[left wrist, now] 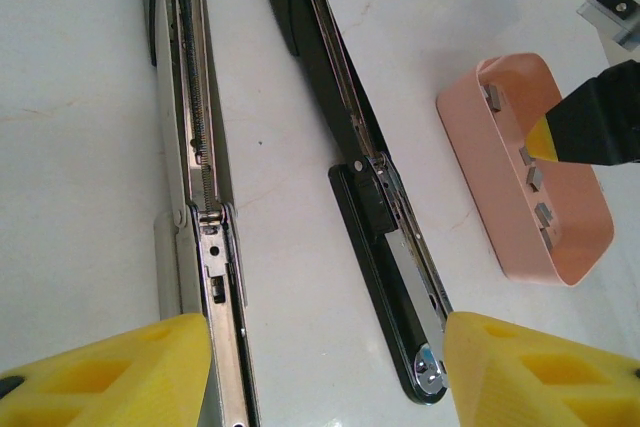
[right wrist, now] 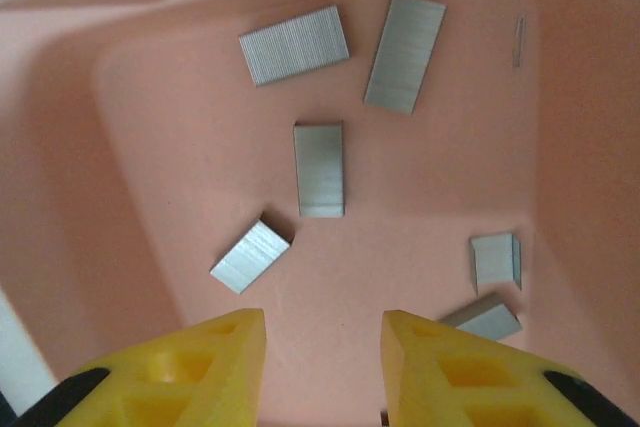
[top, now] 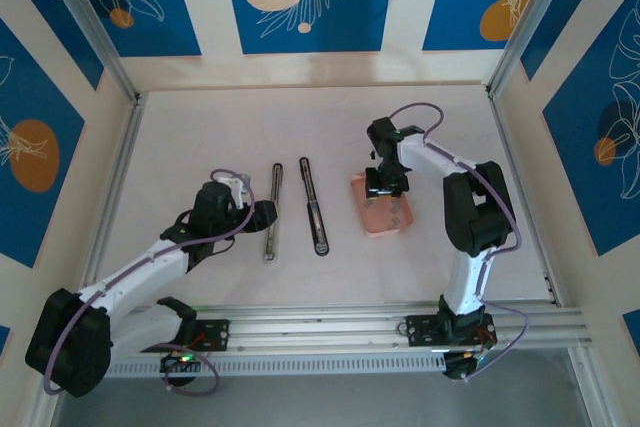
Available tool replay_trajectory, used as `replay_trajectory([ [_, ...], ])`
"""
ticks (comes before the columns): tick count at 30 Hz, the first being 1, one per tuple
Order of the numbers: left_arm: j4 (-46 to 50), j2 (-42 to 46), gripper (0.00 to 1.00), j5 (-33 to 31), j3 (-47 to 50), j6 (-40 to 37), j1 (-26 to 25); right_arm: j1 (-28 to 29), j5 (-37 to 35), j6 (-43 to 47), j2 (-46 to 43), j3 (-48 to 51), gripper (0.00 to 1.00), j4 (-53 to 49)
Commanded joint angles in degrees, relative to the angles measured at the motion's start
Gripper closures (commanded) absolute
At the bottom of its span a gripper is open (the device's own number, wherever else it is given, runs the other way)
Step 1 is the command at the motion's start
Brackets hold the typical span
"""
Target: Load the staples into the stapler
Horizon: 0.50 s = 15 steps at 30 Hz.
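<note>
Two long staplers lie open side by side: a silver channel with a spring [left wrist: 195, 147] [top: 272, 212] and a black-based rail [left wrist: 370, 187] [top: 313, 205]. My left gripper [left wrist: 325, 377] [top: 262, 215] hovers open over their near ends, holding nothing. The staples [right wrist: 320, 169], several short grey strips, lie scattered on the floor of the salmon-pink tray [right wrist: 420, 197] [top: 383, 215] [left wrist: 480, 167]. My right gripper [right wrist: 325, 347] [top: 385, 185] reaches down inside the tray, open, with bare pink floor between its yellow fingertips [right wrist: 220, 367]. The nearest strip [right wrist: 250, 257] lies just ahead and left.
White tabletop [top: 220, 137] enclosed by blue-patterned walls, with aluminium rails along the sides and the near edge. The tray stands right of the staplers, a strip of bare table between them. The right gripper's black and yellow finger [left wrist: 590, 127] overhangs the tray.
</note>
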State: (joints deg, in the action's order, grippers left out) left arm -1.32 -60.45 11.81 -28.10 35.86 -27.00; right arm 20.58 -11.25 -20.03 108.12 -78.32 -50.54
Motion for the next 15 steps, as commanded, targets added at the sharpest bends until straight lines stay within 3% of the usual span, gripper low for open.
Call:
replay_trajectory([
  [1, -1.6, -0.1, 0.37, 0.4, 0.1, 0.1, 0.6, -0.3, -0.3, 1.3, 1.6, -2.2, 0.65, 0.7],
  [15, -1.6, -1.9, 0.38, 0.7, -0.9, 0.0, 0.6, -1.7, 0.9, 3.0, 5.8, -5.1, 0.7, 3.3],
])
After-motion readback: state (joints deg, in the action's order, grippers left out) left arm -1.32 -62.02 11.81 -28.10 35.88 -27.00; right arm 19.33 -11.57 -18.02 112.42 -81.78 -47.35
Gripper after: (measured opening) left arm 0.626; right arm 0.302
